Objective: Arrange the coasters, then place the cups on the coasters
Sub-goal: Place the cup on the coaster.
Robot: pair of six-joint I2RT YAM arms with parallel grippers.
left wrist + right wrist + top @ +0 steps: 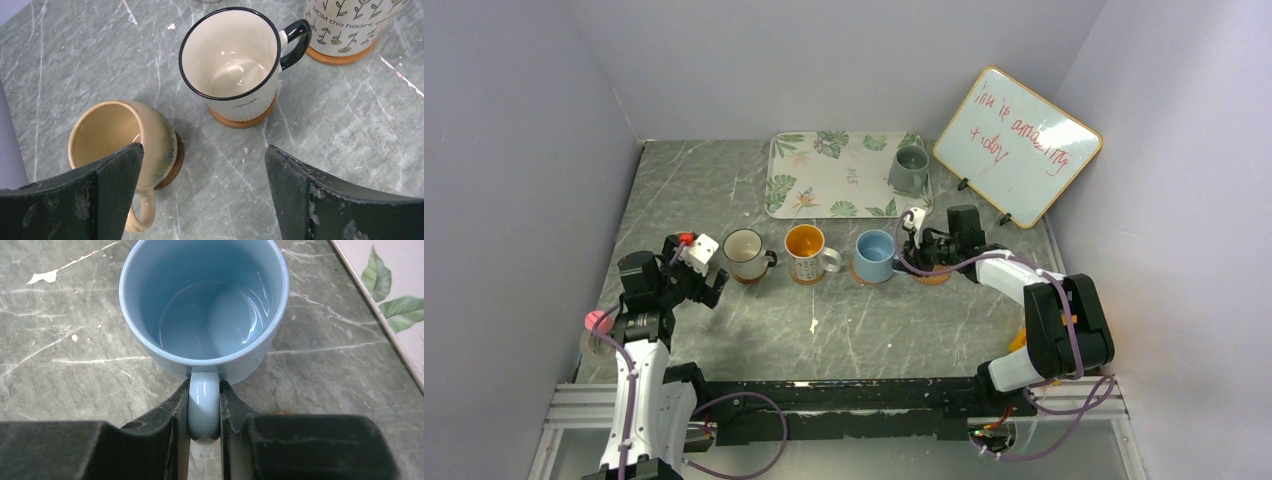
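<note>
Four mugs stand upright in a row, each on a round coaster: a tan mug [120,135] on a dark coaster [176,159], a white mug with a dark rim [744,252], a patterned mug with an orange inside [805,250], and a light blue mug [875,255]. A woven coaster [933,279] lies bare just right of the blue one. The grey-green mug [910,168] stands on the leaf-print tray [844,180].

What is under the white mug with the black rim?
A brown coaster. Only its near edge shows, as a thin arc below the white mug. The mug covers the rest of the disc, so its top surface cannot be seen.
</note>
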